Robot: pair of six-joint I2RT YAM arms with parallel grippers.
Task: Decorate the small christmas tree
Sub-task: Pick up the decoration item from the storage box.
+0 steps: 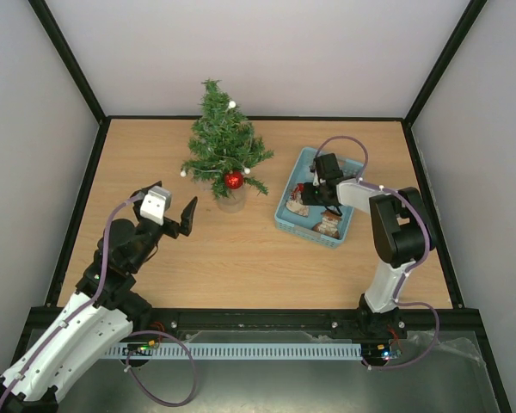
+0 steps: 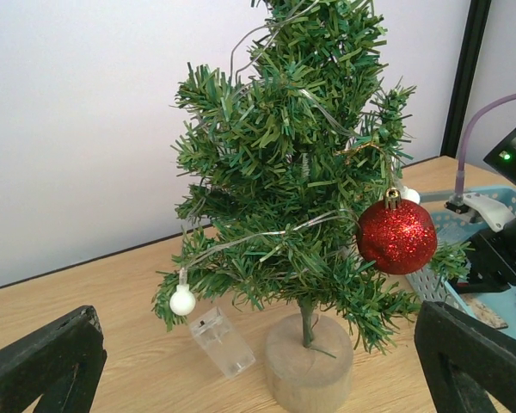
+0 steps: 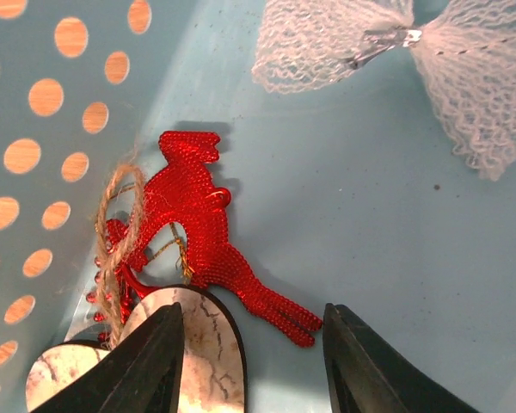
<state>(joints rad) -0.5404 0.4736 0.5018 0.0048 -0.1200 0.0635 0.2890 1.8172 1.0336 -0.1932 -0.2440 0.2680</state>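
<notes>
one red bauble (image 2: 396,235) on small christmas tree (image 1: 224,155), rear centre of table (image 1: 241,267). step: picking next ornament. right gripper (image 3: 254,344) half open, empty, in basket (image 1: 284,211) over red reindeer (image 3: 198,232); next: drop, pinch it. left gripper (image 1: 174,222) wide open, empty.

Dark green tree (image 2: 284,215), glittery red bauble (image 2: 396,236), light blue perforated basket (image 3: 370,215), red reindeer (image 3: 198,232)
</notes>
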